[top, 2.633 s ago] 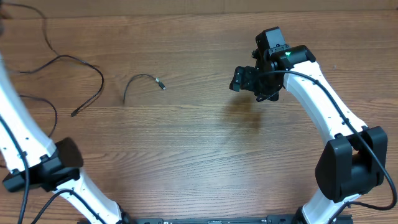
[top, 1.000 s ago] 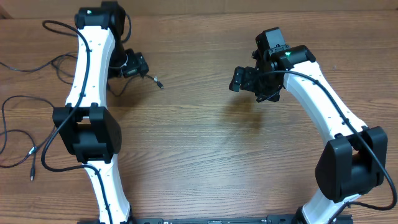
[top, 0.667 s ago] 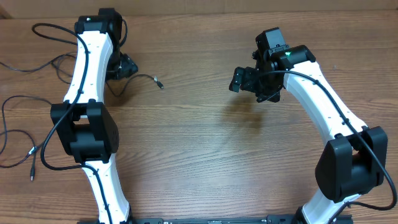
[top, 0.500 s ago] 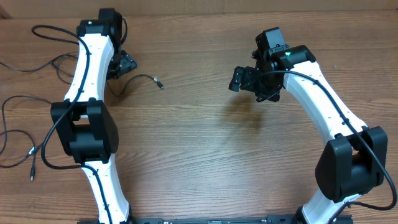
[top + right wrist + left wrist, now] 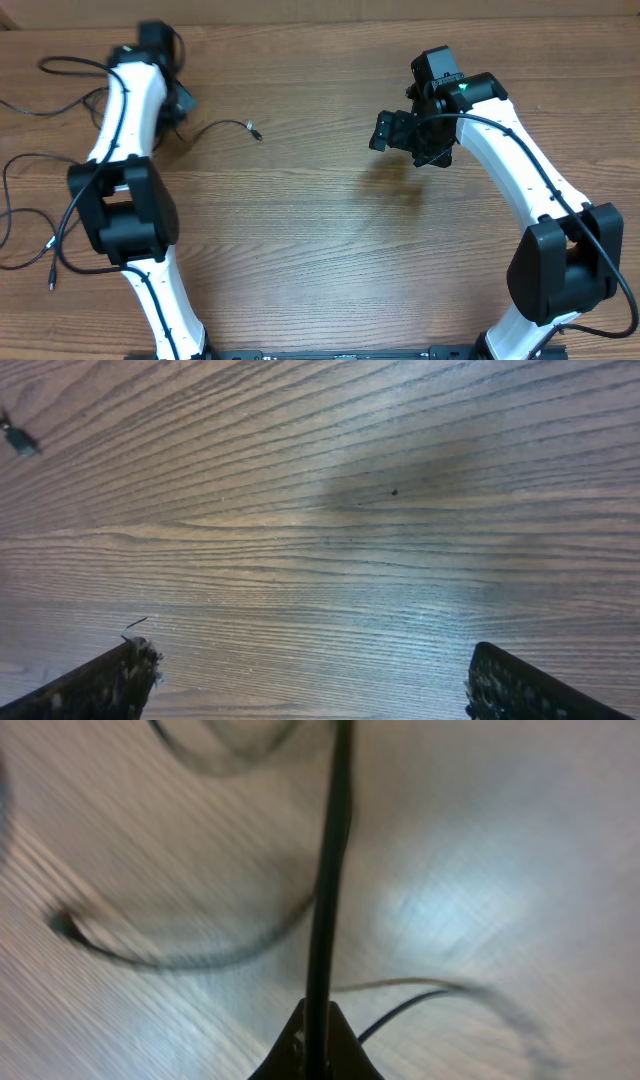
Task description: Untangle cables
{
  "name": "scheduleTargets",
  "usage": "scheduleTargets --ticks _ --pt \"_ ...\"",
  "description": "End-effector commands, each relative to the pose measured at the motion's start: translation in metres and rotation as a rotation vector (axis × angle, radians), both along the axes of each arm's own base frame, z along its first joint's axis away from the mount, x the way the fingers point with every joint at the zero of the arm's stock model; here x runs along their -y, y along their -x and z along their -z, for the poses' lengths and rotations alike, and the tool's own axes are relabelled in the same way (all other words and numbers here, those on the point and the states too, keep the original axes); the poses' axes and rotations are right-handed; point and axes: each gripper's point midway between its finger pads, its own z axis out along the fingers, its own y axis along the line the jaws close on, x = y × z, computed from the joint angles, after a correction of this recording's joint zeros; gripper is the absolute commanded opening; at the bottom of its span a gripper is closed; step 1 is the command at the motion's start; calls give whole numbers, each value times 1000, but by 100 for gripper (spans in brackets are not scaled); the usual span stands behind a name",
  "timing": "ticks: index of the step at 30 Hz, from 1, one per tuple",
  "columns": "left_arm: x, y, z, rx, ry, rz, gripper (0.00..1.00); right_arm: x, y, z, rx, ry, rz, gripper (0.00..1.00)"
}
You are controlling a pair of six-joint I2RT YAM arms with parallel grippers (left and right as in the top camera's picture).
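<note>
Thin black cables lie at the table's far left. One short cable (image 5: pixel 225 124) ends in a small silvery plug (image 5: pixel 256 131) and runs left toward my left gripper (image 5: pixel 178 102), which is motion-blurred. In the left wrist view the left gripper (image 5: pixel 317 1032) is shut on a taut black cable (image 5: pixel 333 870) that runs straight up out of the closed tips. Blurred loops of other cables (image 5: pixel 190 955) lie on the wood below. My right gripper (image 5: pixel 408 134) hovers over bare wood at the right. It is open, and its fingertips (image 5: pixel 112 682) stand wide apart with nothing between them.
More loose cables (image 5: pixel 25 172) loop along the left edge, one ending in a plug (image 5: pixel 50 280) at the near left. The left arm's own thicker wire (image 5: pixel 70 65) arches off its upper link. A plug end (image 5: pixel 18 438) shows at the right wrist view's top-left corner.
The left gripper has closed on a cable and the left arm has swung back and to the left with it. The right arm has not moved.
</note>
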Motion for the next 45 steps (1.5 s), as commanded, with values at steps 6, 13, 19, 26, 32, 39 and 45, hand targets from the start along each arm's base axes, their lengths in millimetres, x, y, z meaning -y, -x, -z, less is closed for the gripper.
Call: scheduleTargets --ticks 6,13,19,26,32,39,45 --pt "-103 -7 -205 495 -113 -157 4 0 0 2 3 10 -4 98" --pt "-142 18 -218 500 -138 -241 5 -2 -6 1 28 2 -4 98" --pt "-138 21 -160 357 -99 -238 38 -2 -7 1 32 1 -4 98" --pt "-128 28 -148 283 -86 -133 78 -1 -5 1 23 3 -4 98" --pt "-92 32 -211 446 6 -5 82 -2 -6 1 26 2 -4 97" --pt "-26 80 -305 638 37 164 91 -1 -5 -39 89 -3 -49 96" --pt "38 113 -335 658 3 387 99 3 6 -116 249 -26 -95 89"
